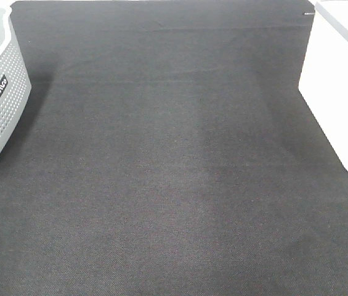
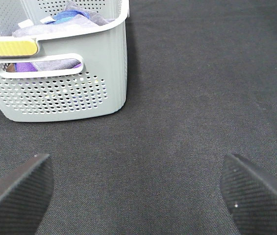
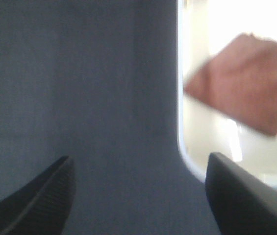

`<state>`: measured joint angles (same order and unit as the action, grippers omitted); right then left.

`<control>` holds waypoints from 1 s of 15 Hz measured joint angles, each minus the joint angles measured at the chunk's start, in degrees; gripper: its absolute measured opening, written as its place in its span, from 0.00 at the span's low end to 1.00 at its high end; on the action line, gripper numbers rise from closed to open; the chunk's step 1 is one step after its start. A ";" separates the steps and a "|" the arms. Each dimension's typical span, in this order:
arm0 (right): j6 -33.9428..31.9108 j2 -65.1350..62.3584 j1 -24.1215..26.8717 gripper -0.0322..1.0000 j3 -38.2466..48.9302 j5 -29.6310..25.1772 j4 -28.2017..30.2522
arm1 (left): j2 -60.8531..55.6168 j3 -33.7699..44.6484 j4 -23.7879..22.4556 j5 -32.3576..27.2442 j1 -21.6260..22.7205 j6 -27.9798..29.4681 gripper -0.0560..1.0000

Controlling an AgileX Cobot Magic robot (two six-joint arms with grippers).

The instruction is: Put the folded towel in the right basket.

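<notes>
The folded towel (image 3: 241, 88) lies inside the right basket (image 3: 183, 147), so the task looks done; the right gripper (image 3: 138, 196), beside that basket, and the left gripper (image 2: 138, 191) both gape empty

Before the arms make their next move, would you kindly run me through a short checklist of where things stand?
1. Folded towel inside the right basket: ok, the blurred right wrist view shows it within the white rim.
2. Right gripper empty and open: ok.
3. Left gripper empty and open: ok.
4. Black mat free of stray cloth between the baskets: ok.
5. Grey perforated basket undisturbed, clothes inside: ok.
6. Towel lying flat and folded: cannot tell, image blurred.
</notes>
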<state>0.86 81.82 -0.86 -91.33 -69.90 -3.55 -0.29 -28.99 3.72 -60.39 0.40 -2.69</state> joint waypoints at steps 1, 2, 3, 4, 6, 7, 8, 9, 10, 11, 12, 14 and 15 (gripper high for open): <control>0.00 -4.13 0.00 0.71 4.98 0.06 0.11 | 0.00 0.00 0.00 0.00 0.00 0.00 0.88; 0.00 -8.37 0.00 0.71 10.60 0.06 0.23 | 0.00 0.00 0.00 0.00 0.00 0.00 0.88; 0.00 -15.70 0.00 0.71 18.68 0.06 0.29 | 0.00 0.00 0.00 0.00 0.00 0.00 0.88; 0.00 -20.34 0.00 0.71 23.89 0.06 0.40 | 0.00 0.00 0.00 0.00 0.00 0.00 0.88; 0.00 -30.83 0.00 0.71 34.49 0.06 0.92 | 0.00 0.00 0.00 0.00 0.00 0.00 0.88; 0.00 -36.44 0.00 0.71 39.88 0.00 1.72 | 0.00 0.00 0.00 0.00 0.00 0.00 0.88; 0.00 -41.54 0.00 0.71 44.40 0.46 2.81 | 0.00 0.00 0.00 0.00 0.00 0.00 0.88; 0.00 -46.52 0.00 0.71 48.53 1.43 3.95 | 0.00 0.00 0.00 0.00 0.00 0.00 0.88; 0.00 -51.91 0.00 0.71 52.77 2.92 5.16 | 0.00 0.00 0.00 0.00 0.00 0.00 0.88; 0.00 -58.79 0.00 0.71 57.98 5.33 5.84 | 0.00 0.00 0.00 0.00 0.00 0.00 0.88; 0.00 -63.25 0.00 0.71 60.79 6.88 5.61 | 0.00 0.00 0.00 0.00 0.00 0.00 0.88; 0.00 -69.79 0.00 0.71 61.99 8.37 5.21 | 0.00 0.00 0.00 0.00 0.00 0.00 0.88; 0.00 -72.65 0.00 0.71 61.99 8.48 5.21 | 0.00 0.00 0.00 0.00 0.00 0.00 0.88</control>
<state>0.86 9.17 -0.86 -29.34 -61.42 1.66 -0.29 -28.99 3.72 -60.39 0.40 -2.69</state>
